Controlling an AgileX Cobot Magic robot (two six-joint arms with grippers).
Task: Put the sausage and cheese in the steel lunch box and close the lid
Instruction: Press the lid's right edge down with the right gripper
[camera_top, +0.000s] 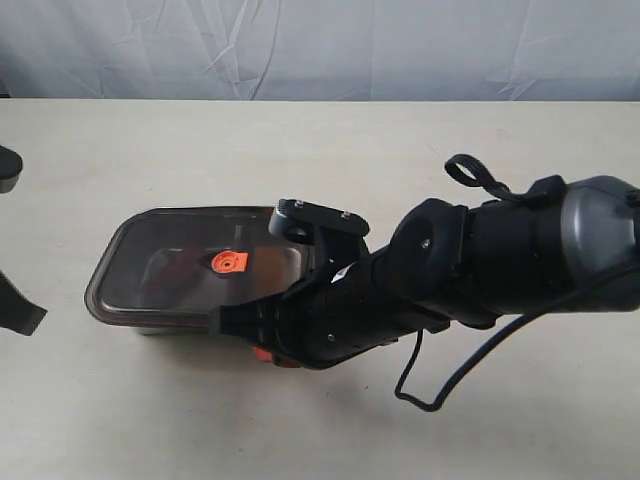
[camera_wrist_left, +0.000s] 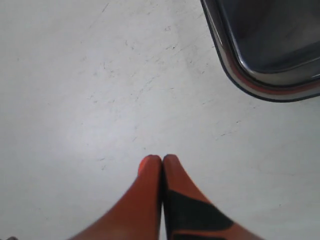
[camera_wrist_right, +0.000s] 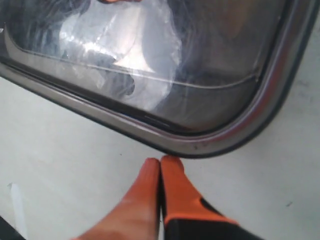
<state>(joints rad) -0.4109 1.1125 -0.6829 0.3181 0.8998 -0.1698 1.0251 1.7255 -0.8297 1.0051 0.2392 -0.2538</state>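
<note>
Smoky lid (camera_wrist_right: 165, 75) lay just beyond my right gripper (camera_wrist_right: 160, 161), tips pressed together, empty. Only the exterior view showed the lid whole; left gripper (camera_wrist_left: 162, 159) likewise closed, empty.

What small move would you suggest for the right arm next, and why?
Probably ease the right pincer forward onto the rim of the lid and press down lightly. The lid already covers the steel lunch box, the pincer is shut and empty with its tips just off the lid's corner, and I cannot tell whether the seal is fully seated.
</note>
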